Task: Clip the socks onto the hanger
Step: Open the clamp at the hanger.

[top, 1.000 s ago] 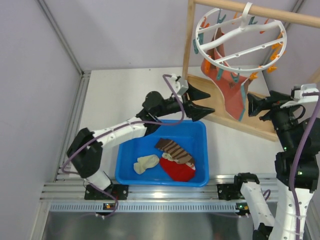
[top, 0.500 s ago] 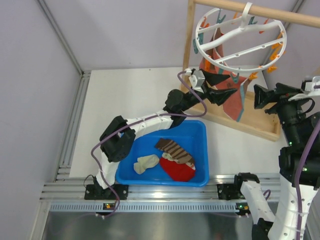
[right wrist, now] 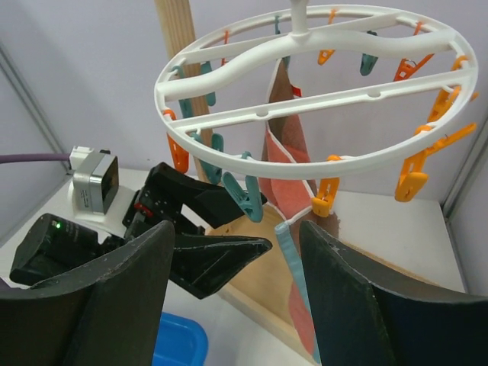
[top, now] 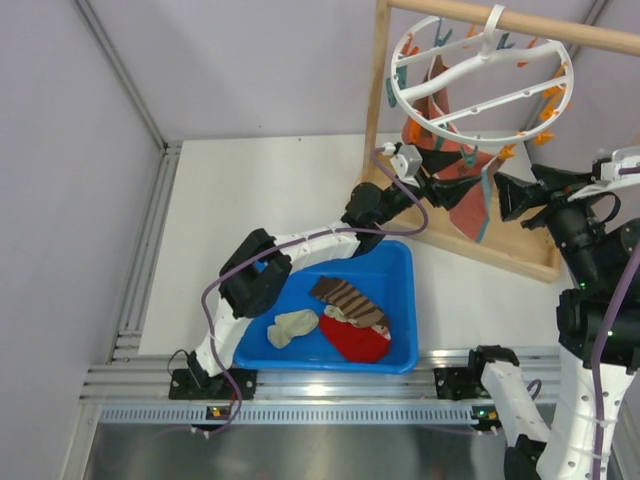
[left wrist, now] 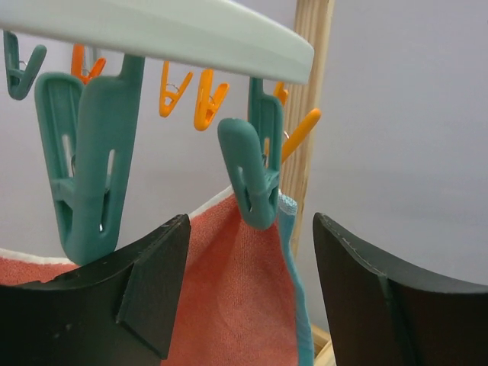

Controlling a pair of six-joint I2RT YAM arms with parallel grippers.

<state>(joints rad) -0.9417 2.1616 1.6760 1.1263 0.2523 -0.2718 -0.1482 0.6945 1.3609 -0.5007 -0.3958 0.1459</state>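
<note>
The hanger (top: 490,100) is hanging by its hook from the wooden rod (top: 560,28) at the upper right of the overhead view, its white ring tilting down toward the left beside the wooden post (top: 378,70). Orange pegs (left wrist: 202,95) and teal ones are dangling round the rim. A salmon-red cloth (left wrist: 244,297) is hanging beneath the ring, pinched at its top edge by a teal peg (left wrist: 252,179).

The left gripper (left wrist: 252,229) is reaching up under the ring's lower left rim, its fingers spreading wide and gripping nothing. In its own camera the teal peg and the cloth's teal-trimmed edge are sitting in line with the gap, though whether they are actually between the fingers I cannot tell. A larger teal peg (left wrist: 88,175) is hanging at the left of that frame, close above the left finger.

The right gripper (right wrist: 235,229) is hovering at the right of the overhead view near the cloth's right edge, facing the left gripper across it, fingers likewise gaping wide and carrying nothing.

A cream sock (top: 293,327) is lying in the blue bin (top: 408,300) at lower centre, toward the bin's left side and well apart from both grippers. To its right a brown striped sock (top: 345,295) is lying against a red sock (top: 358,340), with a small cream scrap (top: 335,313) showing between them — whether that is the other sock I cannot tell.
</note>
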